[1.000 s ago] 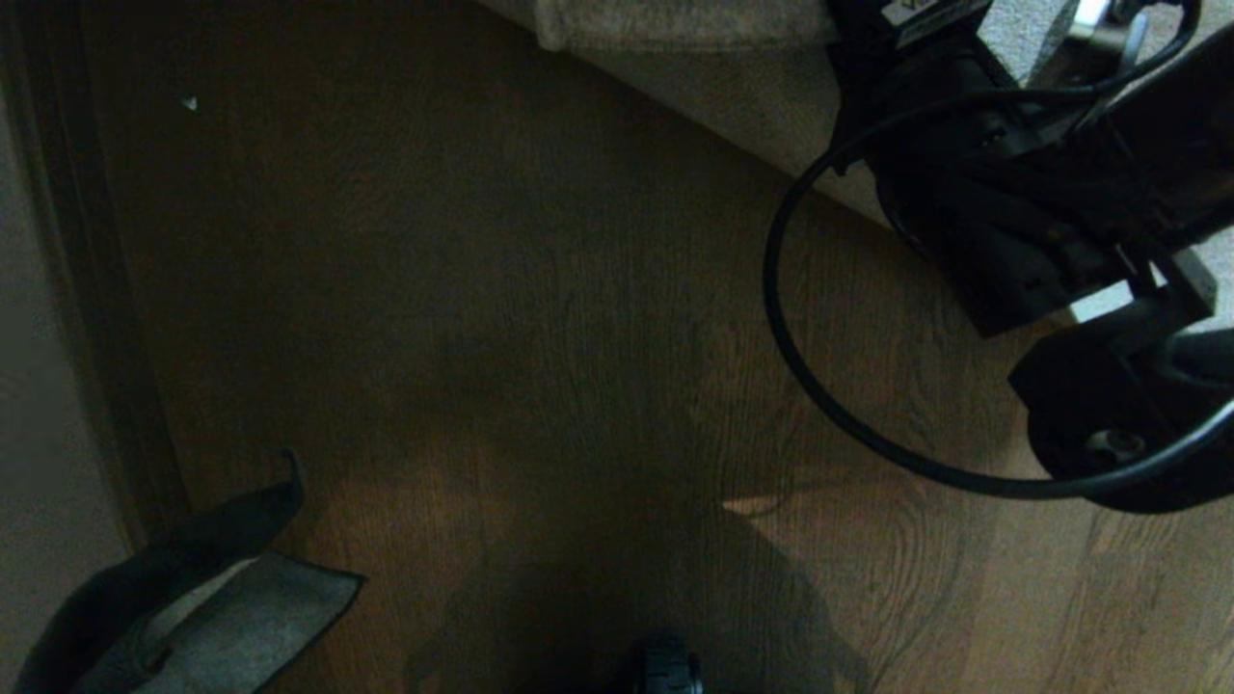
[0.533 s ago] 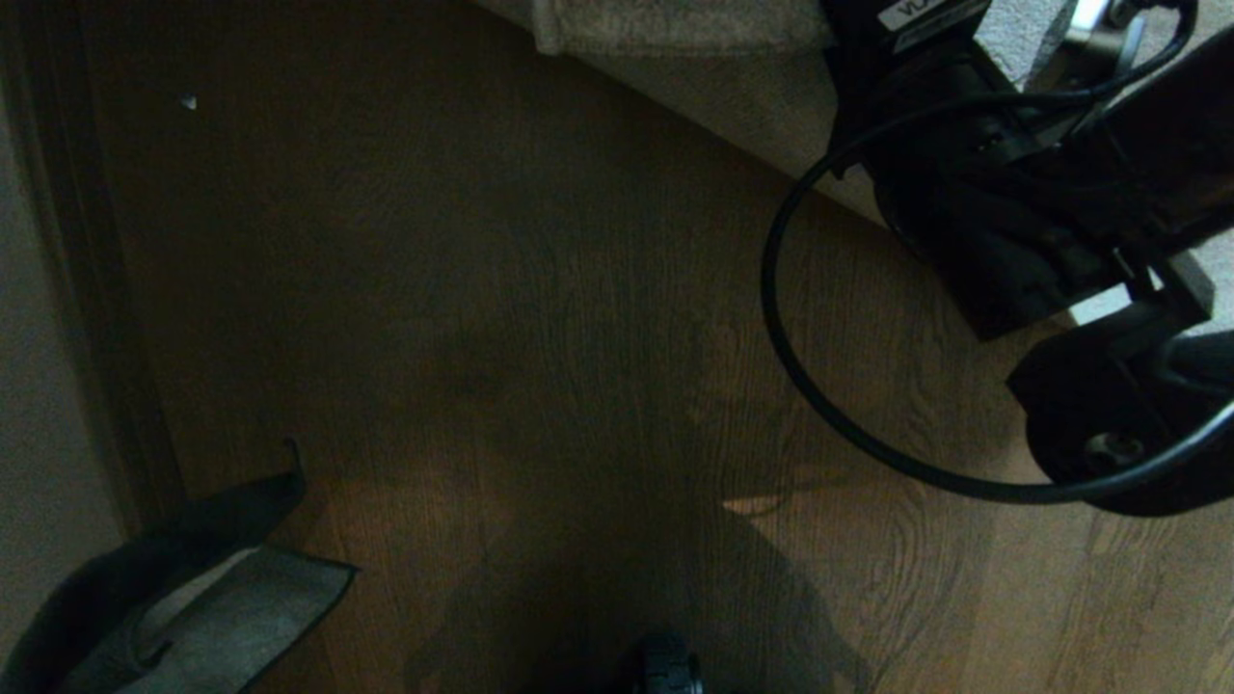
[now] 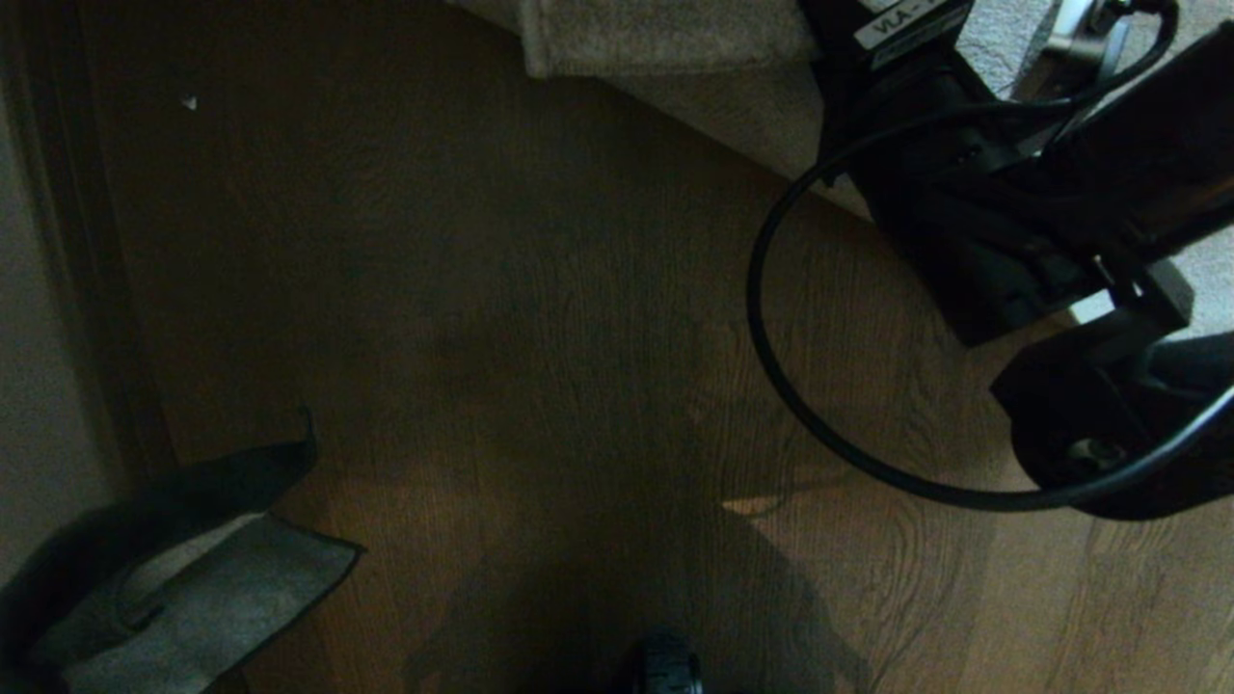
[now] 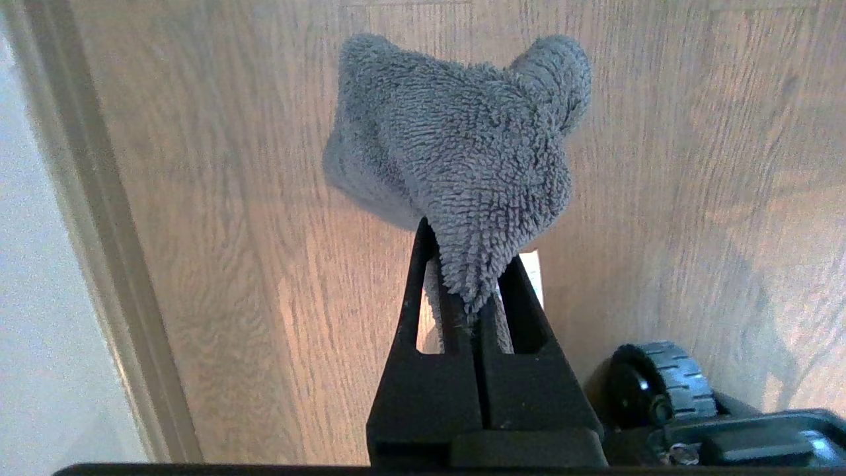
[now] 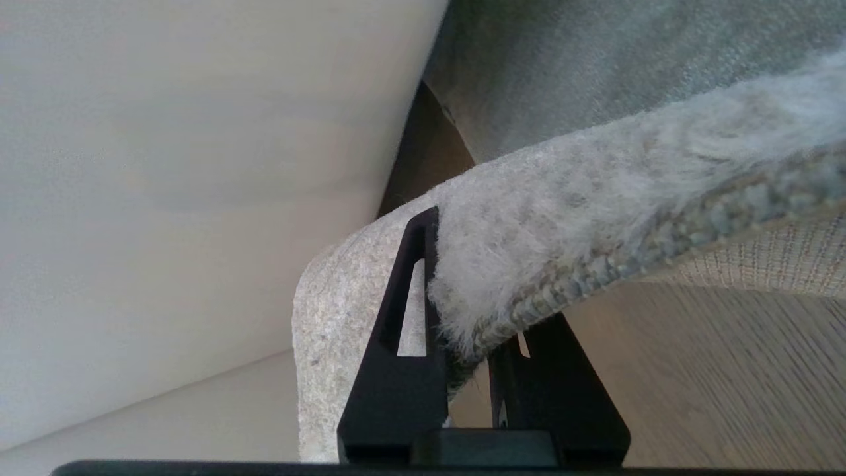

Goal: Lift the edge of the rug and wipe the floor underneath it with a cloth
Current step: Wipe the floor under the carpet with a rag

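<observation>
My right gripper [image 5: 477, 294] is shut on the rug edge [image 5: 595, 198], holding the light-grey pile and its woven border up off the floor [image 5: 727, 370]. In the head view the right arm [image 3: 964, 212] sits at the upper right over the folded-back rug [image 3: 665, 39]. The brown wood floor [image 3: 540, 337] lies bare in front of the rug. My left gripper [image 4: 466, 264] is shut on the cloth [image 4: 462, 145], a fluffy grey rag hanging above the floor. From the head the cloth [image 3: 202, 588] shows at the lower left, and the gripper holding it is out of view.
A pale wall with a dark baseboard [image 3: 87, 289] runs along the left. A black cable loop [image 3: 771, 366] hangs from the right arm. The base's wheel [image 3: 665, 670] shows at the bottom edge. A small white speck [image 3: 189, 102] lies on the floor.
The cloth has moved a little forward, away from the bottom edge. The right arm and the held rug fold have shifted slightly left. Both grips are unchanged.
</observation>
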`<state>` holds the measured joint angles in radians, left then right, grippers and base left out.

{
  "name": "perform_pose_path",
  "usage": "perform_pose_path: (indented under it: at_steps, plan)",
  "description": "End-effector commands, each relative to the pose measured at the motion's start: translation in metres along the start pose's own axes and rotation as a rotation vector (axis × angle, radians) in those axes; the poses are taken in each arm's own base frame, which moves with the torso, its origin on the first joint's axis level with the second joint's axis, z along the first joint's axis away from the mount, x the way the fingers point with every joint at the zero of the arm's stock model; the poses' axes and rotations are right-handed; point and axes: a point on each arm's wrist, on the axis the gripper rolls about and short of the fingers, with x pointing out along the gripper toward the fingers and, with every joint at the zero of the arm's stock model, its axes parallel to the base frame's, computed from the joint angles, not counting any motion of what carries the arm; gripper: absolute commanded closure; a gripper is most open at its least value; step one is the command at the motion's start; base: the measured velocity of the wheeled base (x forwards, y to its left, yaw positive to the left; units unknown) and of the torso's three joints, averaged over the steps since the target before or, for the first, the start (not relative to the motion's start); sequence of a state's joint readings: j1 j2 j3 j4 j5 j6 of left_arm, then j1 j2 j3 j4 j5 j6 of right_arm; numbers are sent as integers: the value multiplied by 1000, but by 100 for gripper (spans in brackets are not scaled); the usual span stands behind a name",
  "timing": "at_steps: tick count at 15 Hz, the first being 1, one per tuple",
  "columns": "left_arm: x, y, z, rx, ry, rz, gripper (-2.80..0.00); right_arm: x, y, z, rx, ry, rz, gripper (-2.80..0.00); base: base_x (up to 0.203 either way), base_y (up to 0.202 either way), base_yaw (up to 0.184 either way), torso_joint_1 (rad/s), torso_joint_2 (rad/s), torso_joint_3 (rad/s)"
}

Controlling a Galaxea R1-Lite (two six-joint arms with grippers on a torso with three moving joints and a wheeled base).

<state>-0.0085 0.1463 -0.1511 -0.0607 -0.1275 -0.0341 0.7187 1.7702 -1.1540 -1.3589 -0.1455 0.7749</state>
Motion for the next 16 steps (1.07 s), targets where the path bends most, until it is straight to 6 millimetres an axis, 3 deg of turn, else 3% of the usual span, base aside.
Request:
perform_pose_path:
  at_steps: [1, 7, 11, 16]
  plan:
    - [19, 2, 11, -14, 93, -6, 0, 1, -3, -3, 3, 0, -2, 0, 0, 0, 0, 0, 0, 0]
    - [84, 6, 44, -43, 232, -91, 0, 9, -1, -3, -13, -20, 19, 0, 0, 0, 0, 0, 0, 0]
    - [100, -10, 42, -42, 289, -324, 0, 17, -4, -6, -53, -32, 29, 0, 0, 0, 0, 0, 0, 0]
    - [142, -43, 36, -28, 371, -529, 0, 25, -16, -13, -60, -39, 24, 0, 0, 0, 0, 0, 0, 0]
